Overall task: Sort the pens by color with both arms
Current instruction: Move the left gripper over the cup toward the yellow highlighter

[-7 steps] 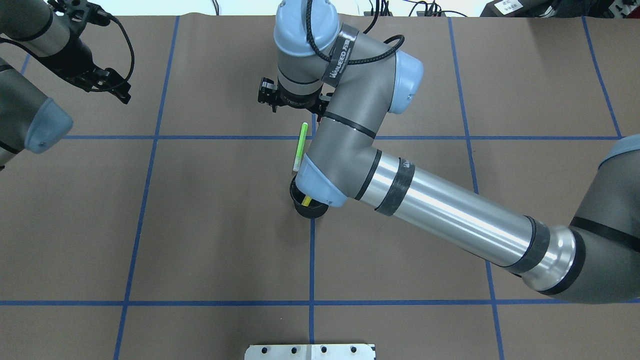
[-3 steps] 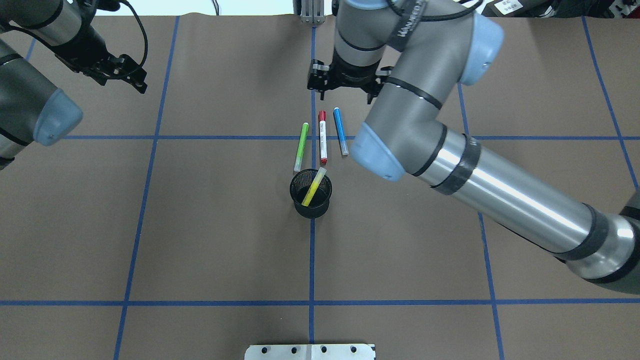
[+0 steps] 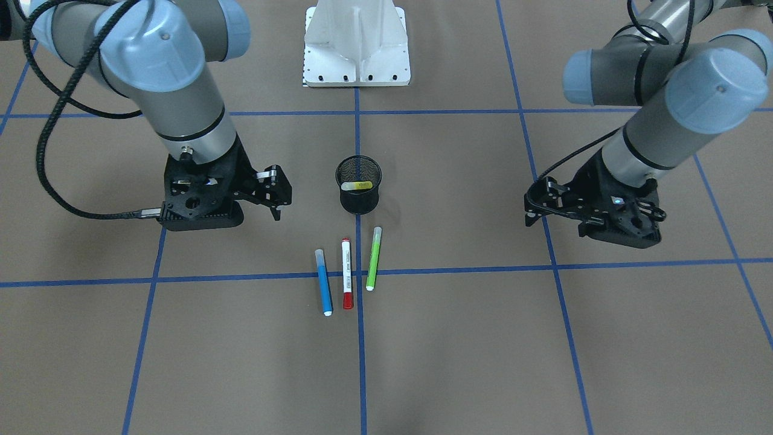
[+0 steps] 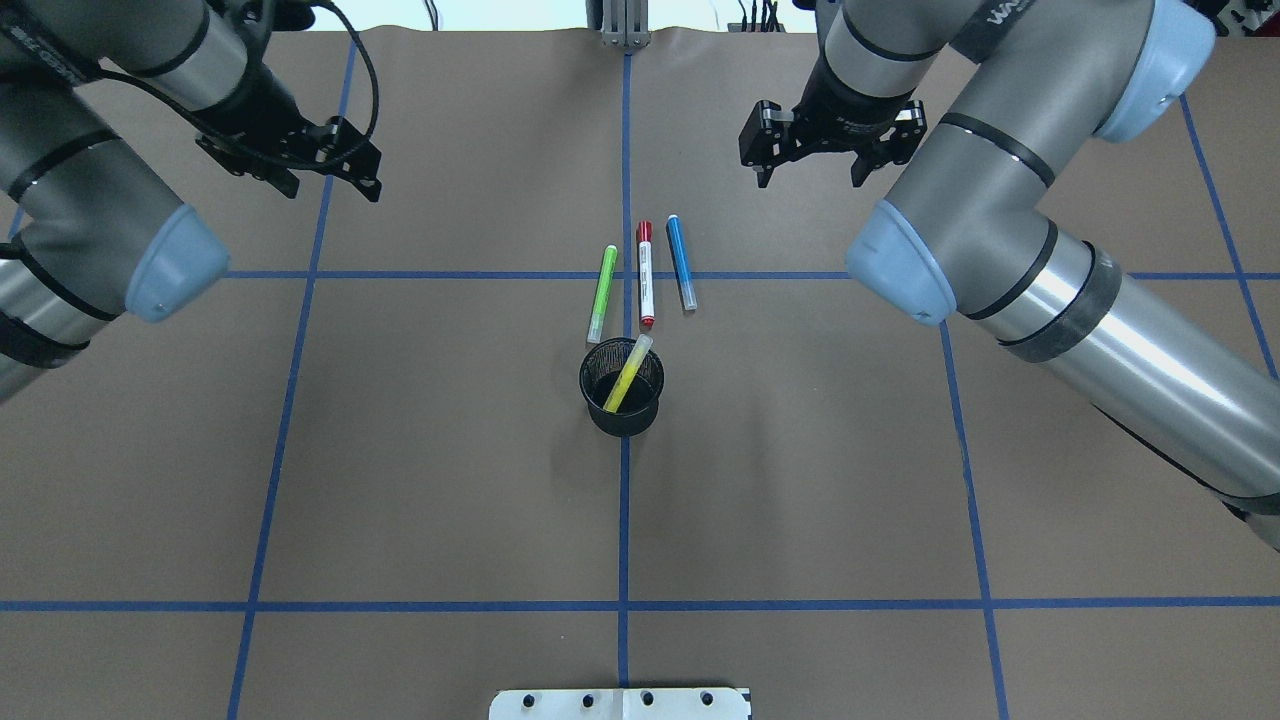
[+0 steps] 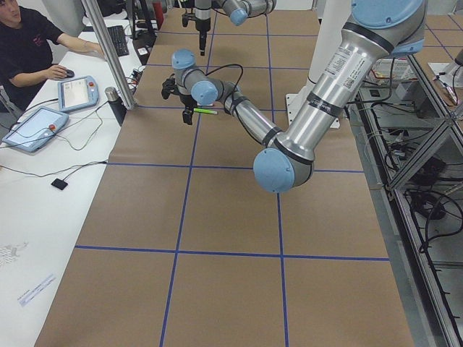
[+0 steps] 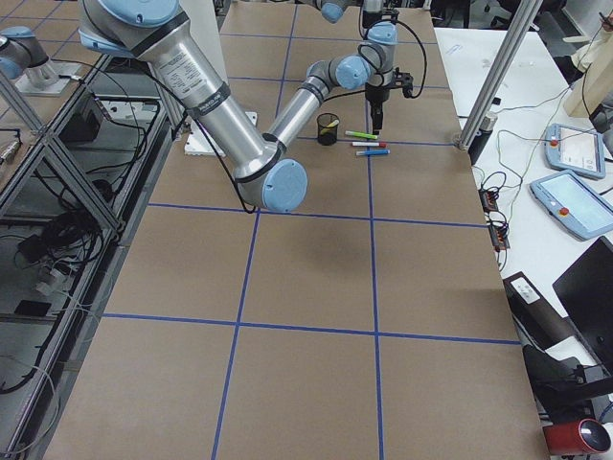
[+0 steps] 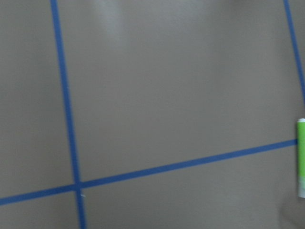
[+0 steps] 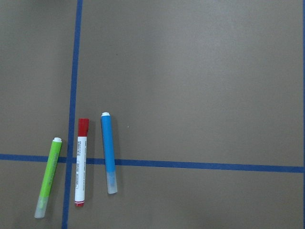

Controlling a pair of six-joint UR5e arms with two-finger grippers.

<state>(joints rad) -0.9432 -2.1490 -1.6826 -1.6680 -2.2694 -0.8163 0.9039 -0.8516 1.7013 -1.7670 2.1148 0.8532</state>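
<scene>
Three pens lie side by side on the brown table beyond the cup: a lime green pen (image 4: 601, 293) (image 3: 374, 258) (image 8: 48, 183), a white pen with a red cap (image 4: 645, 272) (image 3: 346, 273) (image 8: 81, 161), and a blue pen (image 4: 681, 261) (image 3: 323, 281) (image 8: 109, 151). A yellow pen (image 4: 627, 373) (image 3: 356, 185) leans inside the black mesh cup (image 4: 621, 400) (image 3: 359, 202). My right gripper (image 4: 810, 172) (image 3: 279, 196) hovers open and empty, right of the pens. Far to their left my left gripper (image 4: 335, 185) (image 3: 530, 205) is open and empty. The left wrist view catches only the green pen (image 7: 301, 157) at its edge.
Blue tape lines (image 4: 623, 500) divide the table into squares. The white pedestal (image 3: 356, 42) stands at the robot's side of the table. A person (image 5: 29, 43) sits at a side desk with tablets (image 5: 76, 90), beyond the table's far edge.
My right arm has swung right and away from over the cup, uncovering the red and blue pens and the yellow pen in the cup. The left gripper has drifted toward the middle.
</scene>
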